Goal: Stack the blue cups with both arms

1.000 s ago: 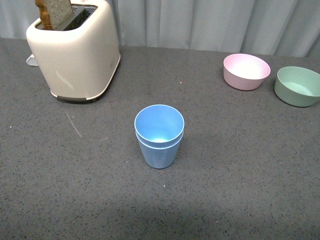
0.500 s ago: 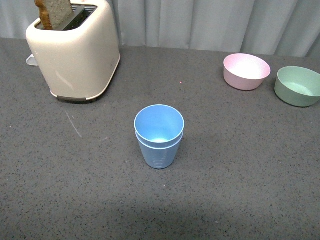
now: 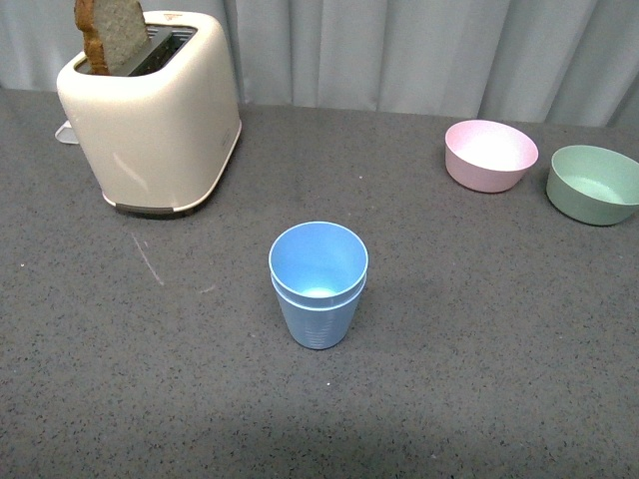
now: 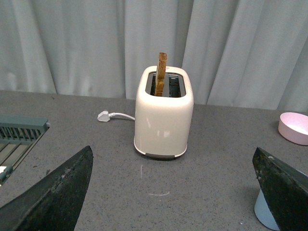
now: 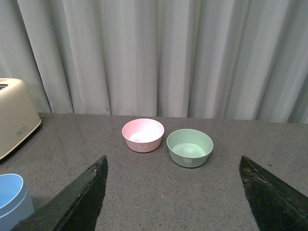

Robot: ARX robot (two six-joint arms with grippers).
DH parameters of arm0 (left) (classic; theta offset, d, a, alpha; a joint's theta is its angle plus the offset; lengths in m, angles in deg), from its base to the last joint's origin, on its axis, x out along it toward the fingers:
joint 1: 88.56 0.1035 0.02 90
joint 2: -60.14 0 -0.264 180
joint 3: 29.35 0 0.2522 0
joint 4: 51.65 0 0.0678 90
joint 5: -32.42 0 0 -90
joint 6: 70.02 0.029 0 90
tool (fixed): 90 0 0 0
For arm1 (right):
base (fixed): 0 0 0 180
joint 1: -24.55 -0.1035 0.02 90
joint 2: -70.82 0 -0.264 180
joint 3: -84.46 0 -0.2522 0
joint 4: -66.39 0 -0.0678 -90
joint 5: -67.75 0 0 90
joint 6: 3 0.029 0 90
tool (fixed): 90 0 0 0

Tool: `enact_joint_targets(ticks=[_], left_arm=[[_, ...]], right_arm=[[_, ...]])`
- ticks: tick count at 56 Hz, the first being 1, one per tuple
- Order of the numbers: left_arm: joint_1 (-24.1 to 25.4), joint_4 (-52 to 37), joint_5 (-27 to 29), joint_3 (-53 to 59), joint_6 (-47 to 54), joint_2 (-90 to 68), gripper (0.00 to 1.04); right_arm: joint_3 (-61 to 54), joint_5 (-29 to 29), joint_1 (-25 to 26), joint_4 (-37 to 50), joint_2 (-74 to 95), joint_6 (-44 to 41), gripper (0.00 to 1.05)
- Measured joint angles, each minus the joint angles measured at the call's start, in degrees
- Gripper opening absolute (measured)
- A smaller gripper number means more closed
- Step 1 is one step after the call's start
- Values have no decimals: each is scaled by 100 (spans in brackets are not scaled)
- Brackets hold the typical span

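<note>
The two blue cups [image 3: 319,283] stand nested one inside the other, upright on the dark grey speckled table [image 3: 479,329], near the middle of the front view. The inner cup's rim sits just above the outer one's, leaving a thin double line around the top. Faint ridges show near the base of the outer cup.

Neither arm appears in the front view. In the left wrist view the left gripper [image 4: 175,192] has its two black fingers [image 4: 53,199] spread wide at either edge of the picture, with nothing between them — only bare table. A sliver of the cups shows beside one finger at the frame's edge. The right gripper [image 5: 175,192] is likewise spread wide and holds nothing; the cups [image 5: 13,199] show just beside one of its fingers [image 5: 72,202].

To the rear left of the cups stands a cream toaster [image 3: 155,115] with a slice of bread [image 3: 108,32] poking up from one slot. Its white plug [image 4: 104,116] lies on the table beside it. Well off to the rear right sit a pink bowl [image 3: 490,155] and a green bowl [image 3: 595,184], just beside each other and seemingly not touching. A pale grey curtain [image 3: 419,50] hangs behind the table. In the left wrist view a grey-green slatted object [image 4: 19,137] — possibly a rack — shows at the table's edge.
</note>
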Motion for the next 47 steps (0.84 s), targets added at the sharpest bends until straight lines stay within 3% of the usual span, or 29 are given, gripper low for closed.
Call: enact_joint_targets(ticks=[3, 47], left_arm=[[0, 0, -2, 0, 0, 0, 98], [0, 0, 0, 0, 0, 0, 98]], right_arm=[[2, 0, 0, -2, 0, 7, 97], [2, 0, 0, 0, 0, 4, 95]])
